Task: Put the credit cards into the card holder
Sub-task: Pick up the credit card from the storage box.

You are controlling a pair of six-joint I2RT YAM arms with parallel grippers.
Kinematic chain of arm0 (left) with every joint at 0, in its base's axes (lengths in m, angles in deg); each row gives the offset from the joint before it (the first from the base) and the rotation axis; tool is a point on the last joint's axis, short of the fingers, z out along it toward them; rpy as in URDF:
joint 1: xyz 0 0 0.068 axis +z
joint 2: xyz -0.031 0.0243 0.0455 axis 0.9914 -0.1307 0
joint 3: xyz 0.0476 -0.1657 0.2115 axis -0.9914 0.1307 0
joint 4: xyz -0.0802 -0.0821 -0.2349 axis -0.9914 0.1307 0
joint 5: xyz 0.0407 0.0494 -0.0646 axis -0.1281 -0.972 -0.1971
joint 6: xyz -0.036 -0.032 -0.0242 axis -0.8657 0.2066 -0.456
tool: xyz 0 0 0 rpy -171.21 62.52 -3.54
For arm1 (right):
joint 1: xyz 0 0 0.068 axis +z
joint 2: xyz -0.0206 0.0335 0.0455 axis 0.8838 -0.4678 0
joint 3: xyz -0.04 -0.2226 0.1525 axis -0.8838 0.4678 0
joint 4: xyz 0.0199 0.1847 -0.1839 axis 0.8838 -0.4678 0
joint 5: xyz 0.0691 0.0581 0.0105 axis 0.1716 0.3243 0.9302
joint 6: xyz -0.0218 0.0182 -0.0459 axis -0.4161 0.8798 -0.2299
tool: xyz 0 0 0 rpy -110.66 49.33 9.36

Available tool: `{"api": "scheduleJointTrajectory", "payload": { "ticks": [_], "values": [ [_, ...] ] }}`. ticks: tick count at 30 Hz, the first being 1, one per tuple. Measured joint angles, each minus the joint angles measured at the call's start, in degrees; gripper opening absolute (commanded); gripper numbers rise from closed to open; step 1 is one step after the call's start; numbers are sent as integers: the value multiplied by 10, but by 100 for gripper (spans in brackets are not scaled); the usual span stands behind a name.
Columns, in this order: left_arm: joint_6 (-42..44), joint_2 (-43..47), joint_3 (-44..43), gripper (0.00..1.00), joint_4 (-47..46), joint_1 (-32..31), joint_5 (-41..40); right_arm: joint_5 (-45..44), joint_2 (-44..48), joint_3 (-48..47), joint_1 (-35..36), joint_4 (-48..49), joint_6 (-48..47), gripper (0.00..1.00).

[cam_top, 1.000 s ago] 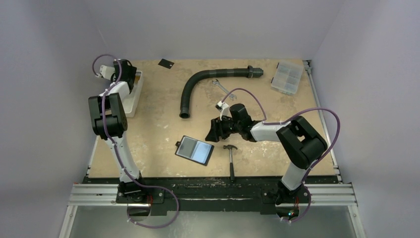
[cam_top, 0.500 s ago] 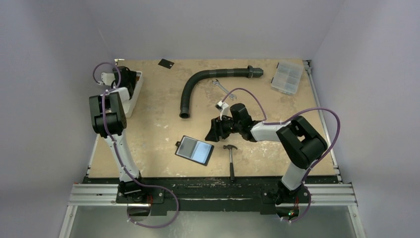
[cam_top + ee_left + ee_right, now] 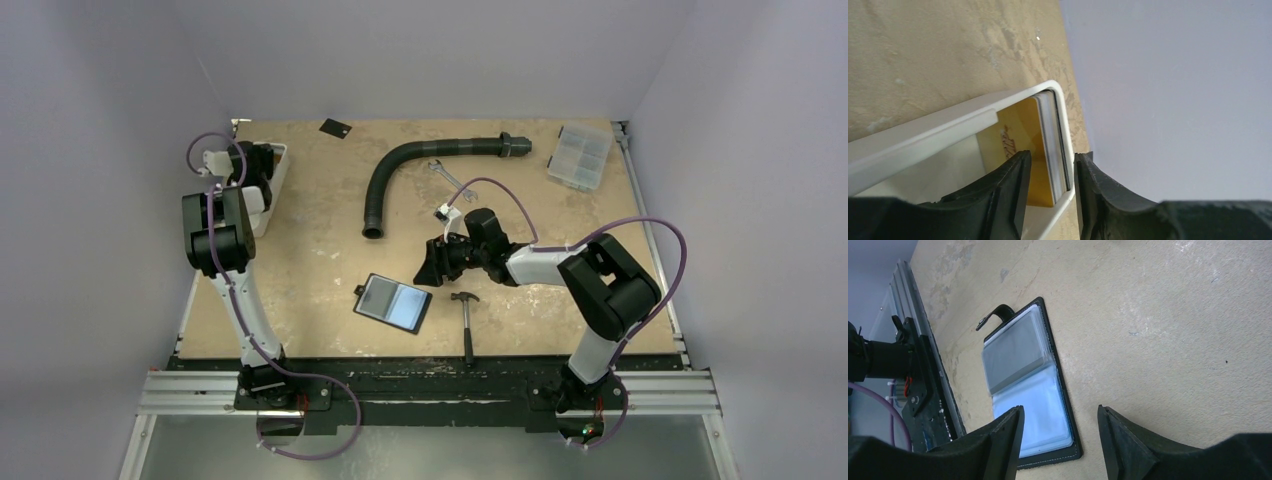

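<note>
Gold-faced credit cards [image 3: 1050, 145] stood upright in white tray [image 3: 948, 125]; black folding card holder [image 3: 1018, 360] lay open.
Left pincer [image 3: 1053, 156] half-spread astride cards and tray wall; right pincer [image 3: 1060, 411] spread, empty.

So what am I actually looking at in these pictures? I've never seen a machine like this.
A left arm and a right arm are bolted to the near edge of a table. One picture looks down from above; the other two come from a camera on each wrist. On the table lie an open card holder, a hammer, a hose, a wrench, a clear box, a white tray and a loose card. The left pincer reaches into the tray, jaws either side of a stack of cards; no firm grip shows. The right pincer hovers open by the holder, empty.
</note>
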Motion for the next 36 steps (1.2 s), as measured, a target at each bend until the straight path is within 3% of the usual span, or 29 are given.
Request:
{"api": "scheduleJointTrajectory", "payload": {
  "ticks": [7,13,22,28,36],
  "values": [
    [-2,0,0,34,-24,0,0,3,-1,0,0,3,3,62],
    [-4,0,0,52,-28,4,7,4,-1,1,0,7,3,62],
    [-2,0,-4,59,23,3,5,18,-9,4,0,14,10,62],
    [-9,-2,-15,58,37,3,7,19,-9,4,0,17,11,62],
    [-31,-24,-19,42,-8,3,9,19,-9,4,0,17,12,61]
  ]
}}
